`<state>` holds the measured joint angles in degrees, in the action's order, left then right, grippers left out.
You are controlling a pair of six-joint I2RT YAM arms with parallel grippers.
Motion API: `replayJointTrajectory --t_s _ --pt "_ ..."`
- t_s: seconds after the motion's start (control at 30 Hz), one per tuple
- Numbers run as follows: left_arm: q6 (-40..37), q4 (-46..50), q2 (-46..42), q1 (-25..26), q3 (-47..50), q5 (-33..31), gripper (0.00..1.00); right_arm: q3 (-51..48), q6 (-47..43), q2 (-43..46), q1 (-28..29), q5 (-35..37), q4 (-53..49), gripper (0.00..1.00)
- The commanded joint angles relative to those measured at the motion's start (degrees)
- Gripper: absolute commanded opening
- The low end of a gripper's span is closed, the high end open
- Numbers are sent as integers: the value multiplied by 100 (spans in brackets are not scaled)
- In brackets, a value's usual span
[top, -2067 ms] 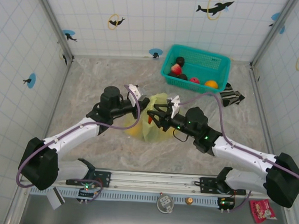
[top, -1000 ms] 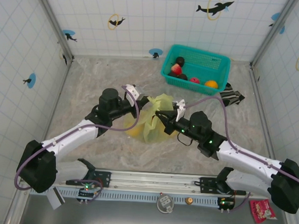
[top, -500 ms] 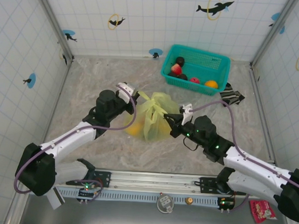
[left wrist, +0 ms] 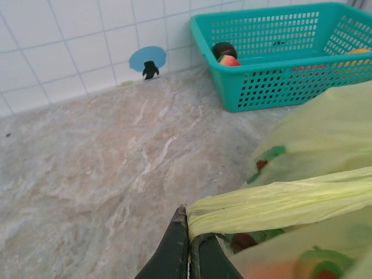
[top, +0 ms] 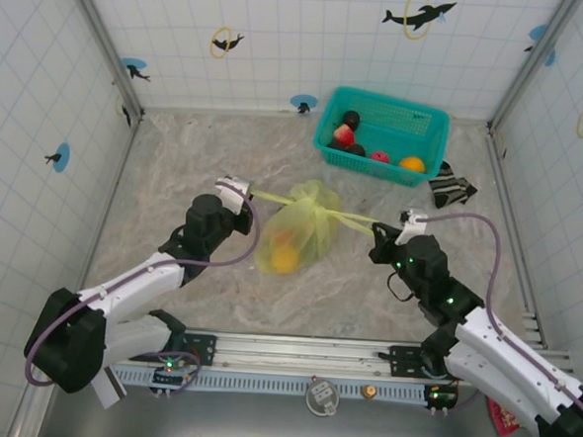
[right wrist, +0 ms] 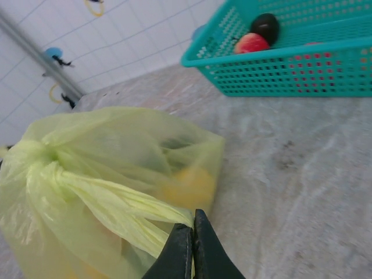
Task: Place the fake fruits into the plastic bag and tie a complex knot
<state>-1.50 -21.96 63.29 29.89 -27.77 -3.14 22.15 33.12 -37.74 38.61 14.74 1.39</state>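
Setting: robotics lab test cell. Enclosed by white gridded panels (top: 282, 50) bearing dolphin stickers (top: 419, 12); marble-look tabletop (top: 177, 152), metal mounting rail (top: 303, 353).

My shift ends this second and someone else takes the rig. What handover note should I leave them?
Left gripper: shut on the left strap. Right gripper: shut on the right strap. Both straps are pulled taut, apart.
Plastic bag: on the table between the arms, bagged fruits inside, knot bunched at its top.
Teal basket: several loose fruits lie in it.
Done: some fruit bagged, one knot drawn. Left: probably further tying; the basket's fruits are unbagged.
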Motion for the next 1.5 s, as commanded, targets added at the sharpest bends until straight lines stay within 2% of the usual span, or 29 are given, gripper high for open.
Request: replayJointTrajectory --t_s 0.0,0.1,0.2,0.37,0.63,0.7,0.8,0.93,0.97,1.0,1.03,1.13,1.3,1.4,1.47 --pt "366 -29 -134 -493 101 -1056 0 -202 578 378 -599 1006 -568 0" --pt "394 50 -68 -501 3 -946 0 -161 695 266 -917 702 -659 0" --pt "374 171 23 -498 -114 -646 0 -13 622 -17 -968 396 -650 0" --pt "428 228 -9 -501 -28 -1020 0 74 609 -29 -1082 893 -1003 0" --pt "537 657 66 -499 -32 -1199 0 26 532 -229 -1668 -118 -879 0" --pt "475 791 73 -501 -140 -683 0 41 411 -349 -1712 -635 -673 0" --pt "578 1085 170 -500 -401 645 1 204 146 -470 -1671 -1368 -380 20" --pt "922 1096 -269 -500 -249 1240 48 575 -333 -335 -1622 -1886 -207 64" --pt "932 1145 -461 -500 -194 1279 66 723 -454 -281 -1628 -1816 -315 73" --pt "907 1217 -680 -502 -145 1251 95 821 -537 -220 -1628 -1689 -466 79" --pt "897 1358 -944 -500 -65 1132 98 887 -670 -116 -1644 -1489 -583 85" --pt "824 2026 -1505 -502 21 537 98 845 -1154 275 -1688 -1182 -691 100" --pt "864 2353 -1722 -501 276 40 98 657 -1402 621 -1699 -445 -528 99" --pt "1003 2088 -1775 -502 433 -1158 98 752 -1379 373 -1698 413 -630 99" --pt "848 1736 -1721 -502 502 -1886 97 700 -1304 130 -1699 1628 -639 99"
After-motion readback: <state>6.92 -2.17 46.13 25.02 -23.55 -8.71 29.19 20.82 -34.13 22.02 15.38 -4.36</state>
